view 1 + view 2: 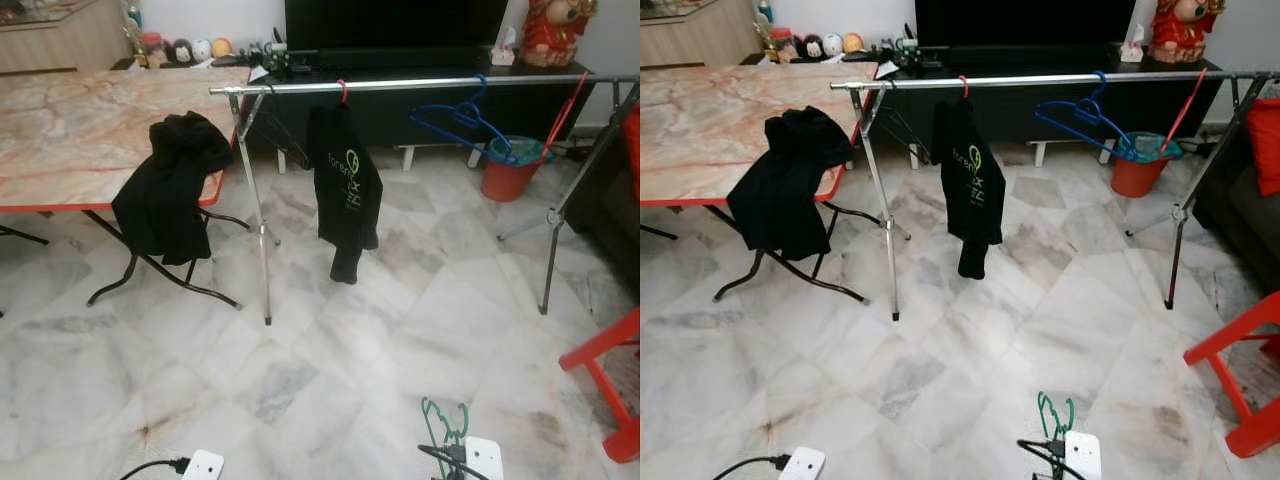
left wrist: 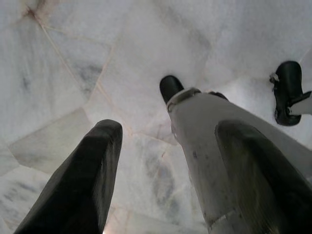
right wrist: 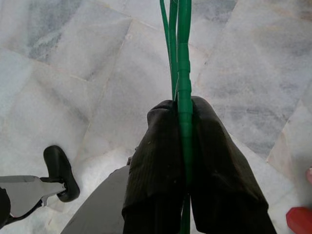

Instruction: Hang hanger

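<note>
Marble floor (image 1: 330,350), with a rail (image 1: 420,85) far ahead. The right hand (image 3: 183,122) pinches a green hanger (image 3: 181,58) low down; the left hand (image 2: 170,161) is spread, empty. The thin hanger may twist or slip on the way.

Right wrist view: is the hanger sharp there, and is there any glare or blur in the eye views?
Right wrist view: green hanger sharp, clamped between the right gripper fingers. Left eye view: evenly lit, no motion blur, soft sheen on the marble floor and glare along the steel rack rail. Left wrist view: near fingers soft.
</note>
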Available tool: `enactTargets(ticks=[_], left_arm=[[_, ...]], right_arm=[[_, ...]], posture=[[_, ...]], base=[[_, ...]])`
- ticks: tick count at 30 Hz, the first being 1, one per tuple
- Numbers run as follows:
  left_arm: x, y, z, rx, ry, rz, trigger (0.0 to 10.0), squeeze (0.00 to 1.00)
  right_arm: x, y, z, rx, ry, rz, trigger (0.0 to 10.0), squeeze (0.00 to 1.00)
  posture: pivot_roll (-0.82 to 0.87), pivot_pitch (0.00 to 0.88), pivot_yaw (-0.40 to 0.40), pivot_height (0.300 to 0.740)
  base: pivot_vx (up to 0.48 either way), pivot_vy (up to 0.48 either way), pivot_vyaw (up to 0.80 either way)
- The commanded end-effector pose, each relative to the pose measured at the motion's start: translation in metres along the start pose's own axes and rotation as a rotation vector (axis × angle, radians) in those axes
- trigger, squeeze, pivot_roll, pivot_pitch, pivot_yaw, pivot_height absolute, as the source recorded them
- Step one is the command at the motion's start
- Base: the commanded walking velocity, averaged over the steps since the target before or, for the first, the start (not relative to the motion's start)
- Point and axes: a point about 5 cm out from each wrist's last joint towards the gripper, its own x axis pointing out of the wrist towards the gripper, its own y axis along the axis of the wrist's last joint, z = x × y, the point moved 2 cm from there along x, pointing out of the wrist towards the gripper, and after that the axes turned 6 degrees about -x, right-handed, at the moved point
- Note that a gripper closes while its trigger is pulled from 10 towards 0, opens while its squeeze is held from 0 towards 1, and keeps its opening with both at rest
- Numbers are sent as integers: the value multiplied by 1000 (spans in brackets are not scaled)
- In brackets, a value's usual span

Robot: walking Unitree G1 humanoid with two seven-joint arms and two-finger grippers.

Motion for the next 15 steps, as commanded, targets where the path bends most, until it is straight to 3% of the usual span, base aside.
enactTargets(ticks=[1, 15], left_arm=[[0, -2, -3, 11, 8, -16, 10000, 0], [-1, 8, -7, 4, 17, 0, 10000, 0]], right_arm=[[-1, -6, 4, 7, -1, -11, 10000, 0], [-8, -23, 26, 14, -21, -40, 10000, 0]], posture=[[-162, 0, 16, 740], [-153, 0, 16, 740]], base=[[300, 0, 0], [298, 0, 0]])
